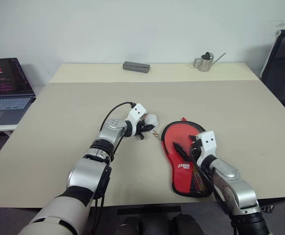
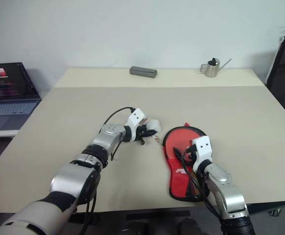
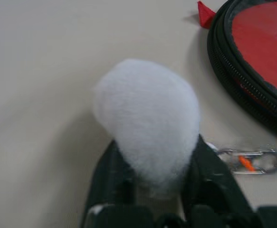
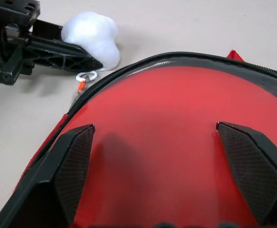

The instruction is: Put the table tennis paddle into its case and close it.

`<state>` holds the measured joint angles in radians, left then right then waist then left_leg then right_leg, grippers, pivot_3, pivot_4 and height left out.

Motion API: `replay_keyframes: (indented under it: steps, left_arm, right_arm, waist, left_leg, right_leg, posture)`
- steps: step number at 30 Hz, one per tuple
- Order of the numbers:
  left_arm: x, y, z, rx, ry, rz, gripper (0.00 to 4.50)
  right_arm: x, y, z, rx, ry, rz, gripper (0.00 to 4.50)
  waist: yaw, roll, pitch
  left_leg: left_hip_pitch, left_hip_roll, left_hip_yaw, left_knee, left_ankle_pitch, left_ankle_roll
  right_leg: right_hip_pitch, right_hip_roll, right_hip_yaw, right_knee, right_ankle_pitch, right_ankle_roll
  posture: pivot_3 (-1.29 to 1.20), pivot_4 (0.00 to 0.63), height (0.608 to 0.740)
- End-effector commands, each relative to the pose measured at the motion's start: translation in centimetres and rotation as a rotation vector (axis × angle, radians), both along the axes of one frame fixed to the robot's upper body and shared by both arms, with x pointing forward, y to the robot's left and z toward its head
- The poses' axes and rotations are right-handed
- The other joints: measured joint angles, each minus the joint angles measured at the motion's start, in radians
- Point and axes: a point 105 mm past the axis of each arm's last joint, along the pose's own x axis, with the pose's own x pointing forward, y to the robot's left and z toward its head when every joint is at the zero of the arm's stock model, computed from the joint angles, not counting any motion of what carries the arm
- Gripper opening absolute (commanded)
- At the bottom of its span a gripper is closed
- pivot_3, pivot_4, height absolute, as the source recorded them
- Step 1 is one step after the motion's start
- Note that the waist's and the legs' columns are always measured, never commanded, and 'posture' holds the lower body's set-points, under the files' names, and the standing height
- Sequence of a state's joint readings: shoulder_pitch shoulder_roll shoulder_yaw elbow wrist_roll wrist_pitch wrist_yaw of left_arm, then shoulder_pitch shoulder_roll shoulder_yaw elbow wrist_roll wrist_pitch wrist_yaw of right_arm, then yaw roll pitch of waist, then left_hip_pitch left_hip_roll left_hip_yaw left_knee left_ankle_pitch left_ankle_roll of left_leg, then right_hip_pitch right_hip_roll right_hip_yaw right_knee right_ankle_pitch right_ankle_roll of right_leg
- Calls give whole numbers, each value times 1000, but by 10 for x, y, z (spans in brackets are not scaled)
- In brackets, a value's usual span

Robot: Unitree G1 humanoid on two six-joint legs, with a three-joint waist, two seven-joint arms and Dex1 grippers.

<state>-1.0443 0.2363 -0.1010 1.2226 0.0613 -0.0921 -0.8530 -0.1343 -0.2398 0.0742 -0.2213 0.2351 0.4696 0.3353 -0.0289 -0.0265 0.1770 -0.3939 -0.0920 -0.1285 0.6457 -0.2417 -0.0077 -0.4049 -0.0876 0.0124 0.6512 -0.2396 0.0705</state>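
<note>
**We hold the fluffy ball**

Our left pincer (image 1: 143,130) is squeezed on the soft, light pompom (image 1: 152,120). It squashes, so we pull gently. Our right pincer (image 4: 155,156) is wide open over the floppy case (image 1: 184,159), near the surface's (image 1: 59,122) front edge. Its small white label is too tiny to read.

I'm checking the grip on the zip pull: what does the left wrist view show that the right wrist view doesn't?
Left wrist view: the left gripper pinches the white pompom between its fingers, and the chain lies stretched toward the case.

Right wrist view: the right gripper, open, spans the case's red panel.

Both: pompom, chain ring, case rim, table.
</note>
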Motion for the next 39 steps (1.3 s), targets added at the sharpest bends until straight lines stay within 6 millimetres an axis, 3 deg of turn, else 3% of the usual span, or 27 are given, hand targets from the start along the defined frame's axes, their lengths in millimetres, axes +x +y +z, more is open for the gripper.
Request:
replay_keyframes:
  steps: [1, 7, 20, 27, 39]
  left_arm:
    - [0, 4, 4, -4, -17, -11, 314]
    - [-10, 5, 2, -36, 3, -66, 270]
    - [-35, 13, 14, -86, 6, -120, 269]
    - [-30, 17, 19, -61, 4, -85, 269]
    - [-22, 1, 19, -20, 3, -125, 269]
  right_arm:
    - [-5, -1, -5, -1, 33, 9, 4500]
    - [-7, 2, -13, 2, 63, 20, 4500]
    - [-7, -3, -65, -195, 190, 61, 4500]
    - [-12, 2, -73, -173, 247, 70, 4500]
    - [-18, 15, -78, -149, 278, 77, 4500]
  waist:
    - [0, 0, 0]
    - [-1, 0, -1]
    - [-1, -5, -15]
    - [0, -5, -17]
    - [-2, -9, -26]
  left_leg:
    - [0, 0, 0, 0, 0, 0]
    - [0, 0, 0, 0, 0, 0]
    - [8, 1, 0, -1, 0, 0]
    - [29, 1, -3, -4, -1, 0]
    - [29, 2, -4, -8, -1, 0]
  right_leg:
    - [0, 0, 0, 0, 0, 0]
    - [0, 0, 0, 0, 0, 0]
    - [7, 0, 0, -1, 0, 0]
    - [26, 0, -2, -6, -5, 5]
    - [27, 0, -3, -6, -7, 3]
  posture:
    - [0, 150, 740]
    - [0, 150, 740]
    - [0, 150, 740]
    - [0, 150, 740]
    - [0, 150, 740]
